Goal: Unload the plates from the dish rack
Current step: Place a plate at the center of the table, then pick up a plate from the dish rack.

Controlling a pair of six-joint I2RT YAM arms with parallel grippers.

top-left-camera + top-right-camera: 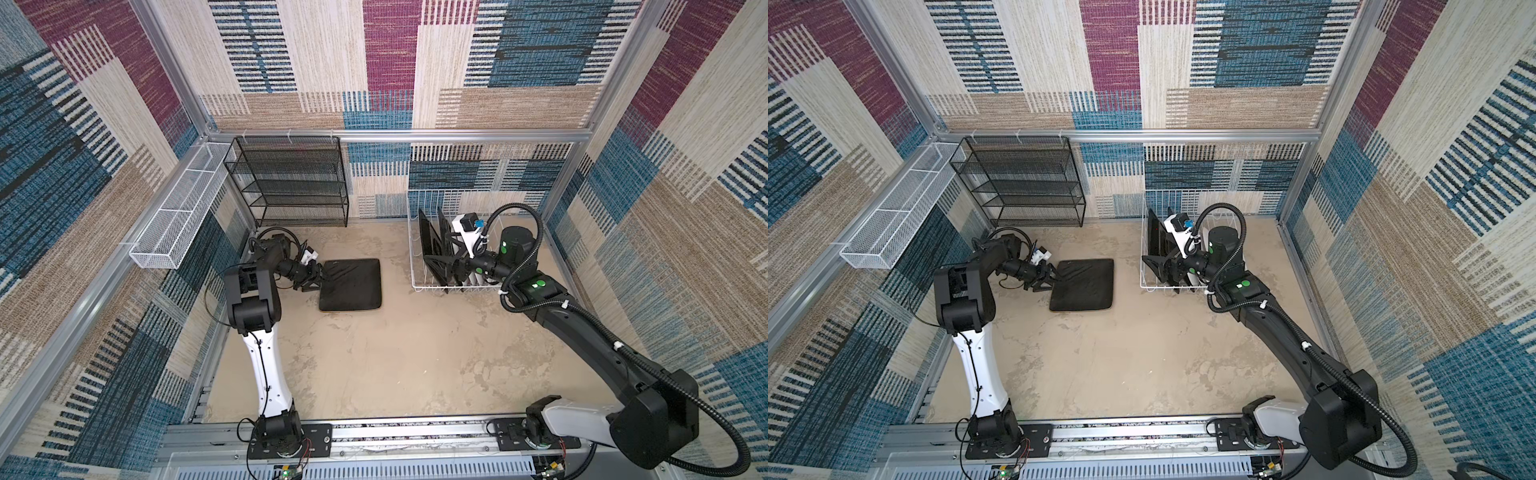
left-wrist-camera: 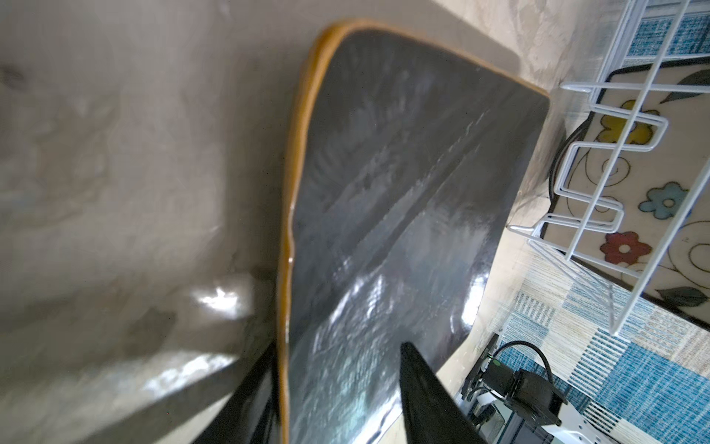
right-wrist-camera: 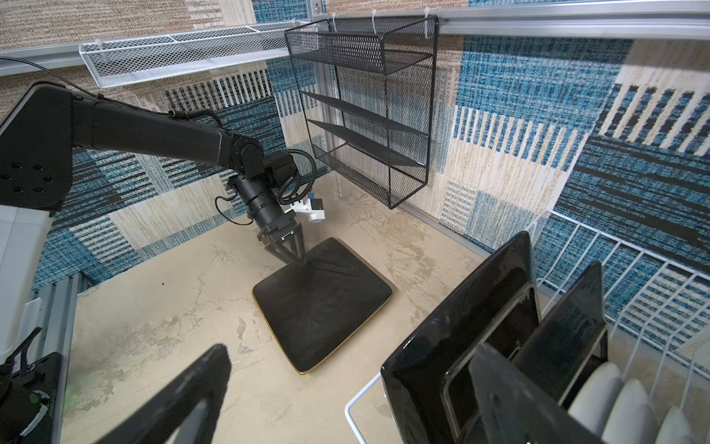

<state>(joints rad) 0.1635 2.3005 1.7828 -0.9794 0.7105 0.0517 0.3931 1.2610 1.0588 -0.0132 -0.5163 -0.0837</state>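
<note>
Closest to the lens, a metal rail (image 1: 415,432) crosses the bottom of both top views and carries the two arm bases. At far left a white mesh basket (image 1: 174,224) hangs on the wall, and just right of it a black mesh shelf (image 1: 291,183) stands at the back.

Below the shelf, left of centre, the left arm's fingers (image 1: 308,285) reach the left edge of one square plate (image 1: 351,284). It lies flat on the beige surface (image 1: 395,353), glossy black back upward, with a thin amber rim. In the left wrist view those fingers straddle the rim; they are open and do not pinch it.

Right of centre the white wire dish rack (image 1: 440,199) sits near the back wall. Two more square plates (image 1: 430,241) stand upright between its tines. Through the wires the left wrist view shows a cream face (image 2: 634,173) with yellow, blue and red flowers and dark swirls. Pale round plates (image 3: 630,403) stand beside them, only their rims showing. The right arm's fingers (image 3: 184,399) are spread wide and clamp nothing; the outermost standing plate sits in the gap.
</note>
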